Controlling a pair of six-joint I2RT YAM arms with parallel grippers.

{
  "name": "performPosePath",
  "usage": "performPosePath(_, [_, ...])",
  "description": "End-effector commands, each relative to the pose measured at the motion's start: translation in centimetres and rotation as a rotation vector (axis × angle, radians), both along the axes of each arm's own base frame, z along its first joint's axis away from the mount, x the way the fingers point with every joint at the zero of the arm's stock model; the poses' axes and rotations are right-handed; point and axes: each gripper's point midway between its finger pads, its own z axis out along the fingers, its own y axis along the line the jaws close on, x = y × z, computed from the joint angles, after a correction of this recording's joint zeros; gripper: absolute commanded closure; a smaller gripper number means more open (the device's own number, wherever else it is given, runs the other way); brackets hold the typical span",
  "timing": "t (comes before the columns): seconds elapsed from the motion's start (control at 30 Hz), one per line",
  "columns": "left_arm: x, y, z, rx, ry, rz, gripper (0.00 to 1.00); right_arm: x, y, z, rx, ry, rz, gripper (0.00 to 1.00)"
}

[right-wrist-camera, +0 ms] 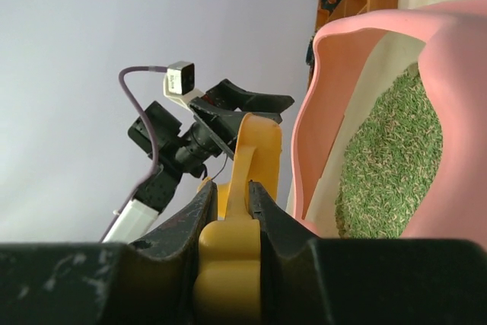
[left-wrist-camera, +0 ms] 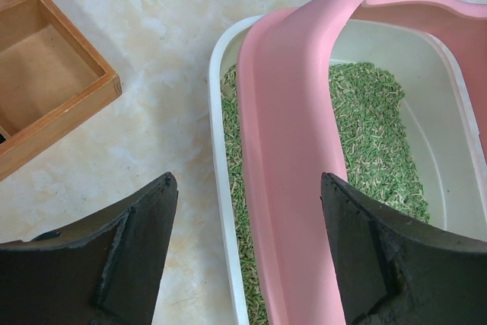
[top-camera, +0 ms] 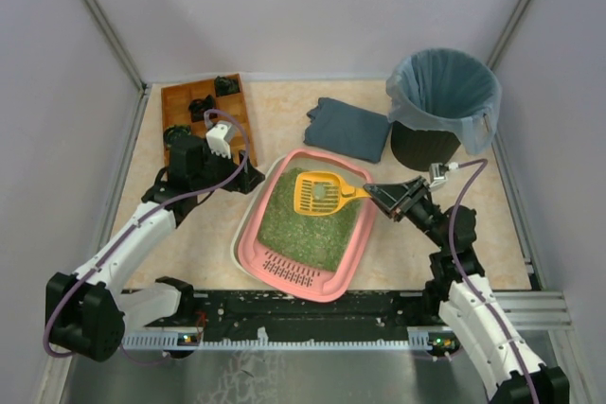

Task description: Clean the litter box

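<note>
Beige tabletop [top-camera: 284, 111] between grey walls [top-camera: 312, 7]: right end effector [top-camera: 382, 196] clamps scoop [top-camera: 320, 193], left end effector [left-wrist-camera: 248, 184] gapes empty.

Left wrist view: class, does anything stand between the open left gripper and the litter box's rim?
Nothing visible does: the litter box rim lies ahead of the left gripper, framed by its open jaws.

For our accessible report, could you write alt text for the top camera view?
The right pincer holds a yellow scoop over the green litter in a pink litter box, while the left pincer stands open at the box's left rim. Behind are a wooden tray, a folded grey cloth and a black bin.
</note>
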Motion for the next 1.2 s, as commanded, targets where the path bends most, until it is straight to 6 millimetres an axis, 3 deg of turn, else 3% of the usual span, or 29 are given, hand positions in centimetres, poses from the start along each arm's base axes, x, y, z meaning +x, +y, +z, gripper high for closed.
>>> performPosePath(0.0, [0.2, -0.2, 0.7, -0.012, -0.020, -0.004, 0.19, -0.2, 0.0, 4.4, 0.042, -0.139, 0.004, 1.00])
performPosePath(0.27, [0.3, -0.1, 0.7, -0.004, -0.023, 0.002, 0.19, 1.0, -0.9, 5.9, 0.011, -0.142, -0.059, 1.00])
performPosePath(0.47, [0.1, 0.2, 0.8, 0.000, -0.031, 0.014, 0.19, 3.9, -3.5, 9.2, 0.046, -0.194, -0.083, 1.00])
performPosePath(0.67, [0.1, 0.3, 0.9, 0.003, -0.036, 0.017, 0.20, 7.1, -6.9, 13.9, 0.040, -0.270, -0.160, 1.00])
performPosePath(0.97, [0.2, 0.2, 0.9, 0.002, -0.035, 0.015, 0.20, 10.8, -15.4, 18.6, 0.076, -0.326, -0.397, 1.00])
performPosePath(1.17, [0.2, 0.3, 0.9, 0.004, -0.036, 0.019, 0.20, 12.6, -21.4, 19.0, 0.022, -0.295, -0.608, 1.00])
